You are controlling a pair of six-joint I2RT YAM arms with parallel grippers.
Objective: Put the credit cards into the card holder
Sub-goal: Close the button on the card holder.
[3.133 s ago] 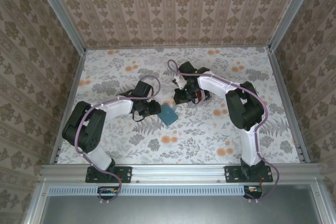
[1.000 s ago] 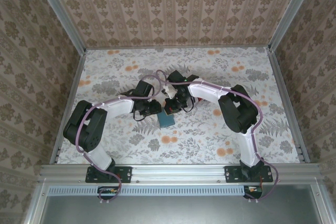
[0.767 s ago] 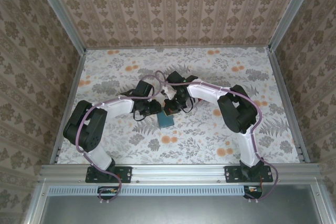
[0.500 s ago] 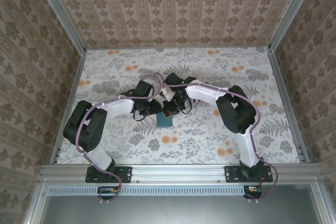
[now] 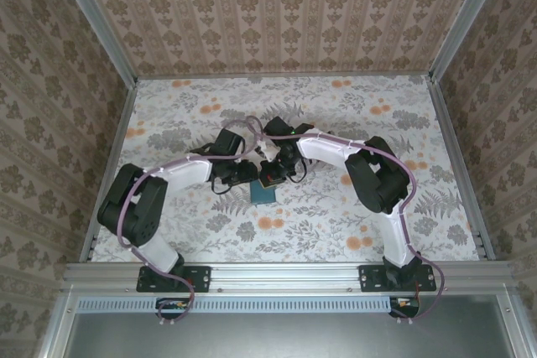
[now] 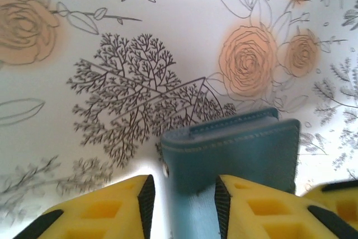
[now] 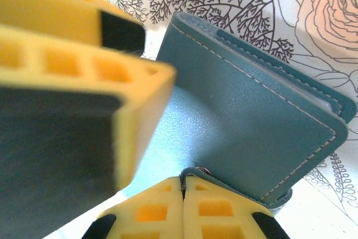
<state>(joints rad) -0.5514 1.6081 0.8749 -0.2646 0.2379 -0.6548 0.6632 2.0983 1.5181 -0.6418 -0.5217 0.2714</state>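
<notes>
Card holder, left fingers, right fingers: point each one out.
card holder (image 6: 240, 149), left wrist view, teal outer cover.
left fingers (image 6: 128, 195), left wrist view, yellow pad face.
right fingers (image 7: 162, 195), right wrist view, yellow pad by closed seam.

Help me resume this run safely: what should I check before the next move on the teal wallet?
1. Card holder lying on the table: ok.
2. Left gripper jaws apart, holder's edge between them: ok.
3. Right gripper shut at the holder's near edge: ok.
4. Right gripper actually pinching a flap: cannot tell.
5. Card pockets exposed: cannot tell.
6. Room between the grippers: not ok, a left finger looms close beside the right gripper.
</notes>
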